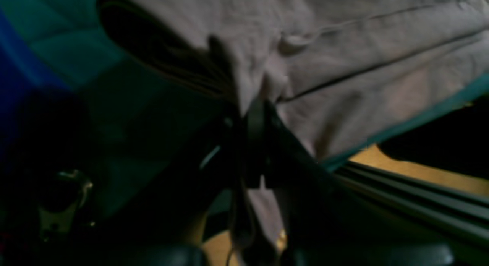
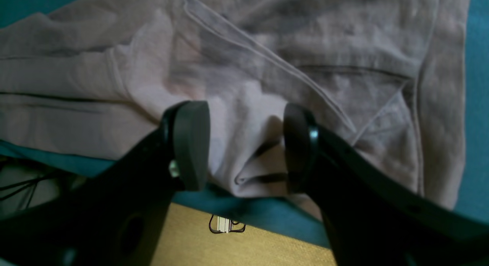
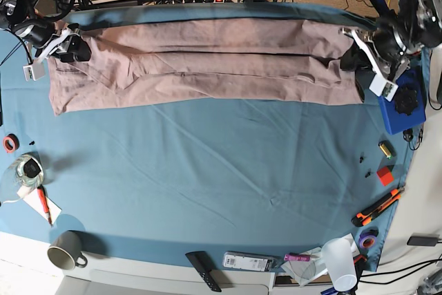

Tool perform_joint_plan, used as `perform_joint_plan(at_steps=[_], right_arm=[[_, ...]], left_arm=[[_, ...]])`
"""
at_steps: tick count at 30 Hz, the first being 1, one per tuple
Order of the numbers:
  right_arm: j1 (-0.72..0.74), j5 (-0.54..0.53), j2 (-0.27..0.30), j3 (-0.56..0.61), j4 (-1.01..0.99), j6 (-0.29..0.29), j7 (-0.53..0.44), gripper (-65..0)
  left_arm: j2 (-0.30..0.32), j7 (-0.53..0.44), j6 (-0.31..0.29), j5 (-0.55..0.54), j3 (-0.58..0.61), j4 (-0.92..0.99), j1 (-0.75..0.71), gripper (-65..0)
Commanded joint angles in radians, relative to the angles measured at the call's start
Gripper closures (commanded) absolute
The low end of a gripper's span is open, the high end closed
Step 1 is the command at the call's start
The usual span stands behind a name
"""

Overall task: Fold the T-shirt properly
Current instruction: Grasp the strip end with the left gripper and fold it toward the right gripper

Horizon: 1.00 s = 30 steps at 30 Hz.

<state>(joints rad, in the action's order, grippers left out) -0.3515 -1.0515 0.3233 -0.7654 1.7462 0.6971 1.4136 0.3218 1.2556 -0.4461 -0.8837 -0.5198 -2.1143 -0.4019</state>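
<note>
Mauve T-shirt [image 3: 200, 67], L gripper [image 1: 255, 105] pinching edge

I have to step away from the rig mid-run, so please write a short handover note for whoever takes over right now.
Left gripper: shut on the T-shirt, pinching a bunch of cloth at its end near the blue box.
Right gripper: open, jaws straddling a fold at the shirt's other end, not yet closed on it.
T-shirt: lies as a long, narrow band across the far side of the teal table cloth, folded lengthwise, still wrinkled.
Done: the lengthwise fold, as far as can be seen.
Left: probably close the right gripper, then fold the band crosswise and smooth it.
</note>
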Motion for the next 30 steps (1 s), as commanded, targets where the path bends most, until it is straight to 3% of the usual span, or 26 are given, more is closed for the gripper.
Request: perform_joint_plan(at_steps=[1,4,8,13,18,26,30], right_arm=[[0.002,-0.02,0.018,-0.007,0.012,0.001,-0.017,-31.0],[0.002,-0.019,0.018,-0.007,0.012,0.001,-0.017,-31.0],[0.002,-0.006,0.018,-0.007,0.012,0.001,-0.017,-31.0],[0.003,0.005,0.018,-0.007,0.012,0.001,-0.017,-31.0],[0.003,0.006,0.018,-0.007,0.012,0.001,-0.017,-31.0],[0.003,0.006,0.018,-0.007,0.012,0.001,-0.051,-31.0],[0.003,0.024,0.018,-0.007,0.012,0.001,-0.064,-31.0]], left_arm=[[0.011,-0.037,-0.01,-0.022,-0.005,-0.047,-0.005,0.0],[-0.003,-0.078,-0.052,-0.023,-0.004,-0.104,-0.013,0.0],[-0.032,-0.104,-0.049,-0.022,0.018,-0.116,-0.013,0.0],[-0.078,-0.105,-0.05,-0.011,0.134,-0.116,-0.003,0.0],[-0.116,-0.139,-0.041,0.074,0.275,-0.116,0.034,0.0],[-0.2,-0.212,0.046,0.269,0.523,-0.116,0.09,0.0],[-0.246,-0.236,0.046,0.362,0.66,-0.11,0.11,0.0]])
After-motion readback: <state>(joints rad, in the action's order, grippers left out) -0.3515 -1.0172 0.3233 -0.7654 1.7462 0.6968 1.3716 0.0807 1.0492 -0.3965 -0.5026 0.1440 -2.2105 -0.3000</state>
